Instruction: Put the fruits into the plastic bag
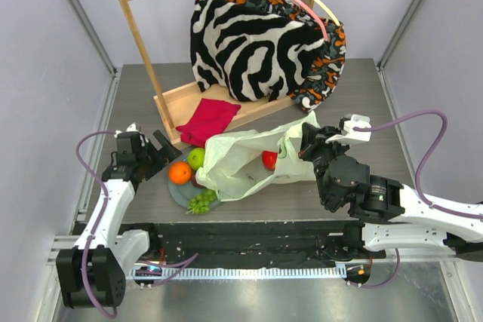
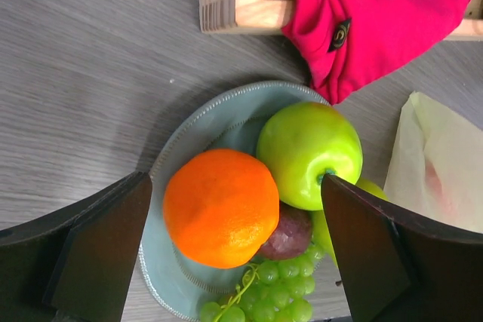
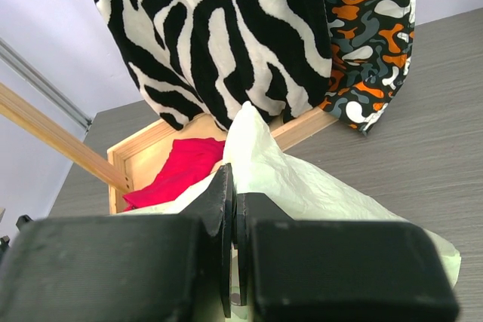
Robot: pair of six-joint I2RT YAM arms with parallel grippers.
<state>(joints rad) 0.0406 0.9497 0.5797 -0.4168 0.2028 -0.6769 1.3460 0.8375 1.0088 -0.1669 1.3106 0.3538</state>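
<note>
An orange (image 1: 179, 173), a green apple (image 1: 196, 157) and a grape bunch (image 1: 202, 200) lie on a grey-green plate (image 1: 178, 192). In the left wrist view the orange (image 2: 220, 207), green apple (image 2: 308, 154), dark plum (image 2: 289, 234) and grapes (image 2: 273, 299) sit between my fingers. My left gripper (image 1: 162, 151) is open just left of and above the plate. The pale-green plastic bag (image 1: 249, 157) lies open toward the plate, with a red apple (image 1: 269, 159) inside. My right gripper (image 1: 308, 139) is shut on the bag's edge (image 3: 260, 157) and lifts it.
A wooden rack (image 1: 181, 103) with zebra-striped fabric (image 1: 249, 43) and a patterned garment (image 1: 328, 58) stands behind. A red cloth (image 1: 207, 121) lies on the rack's base, just behind the plate and bag.
</note>
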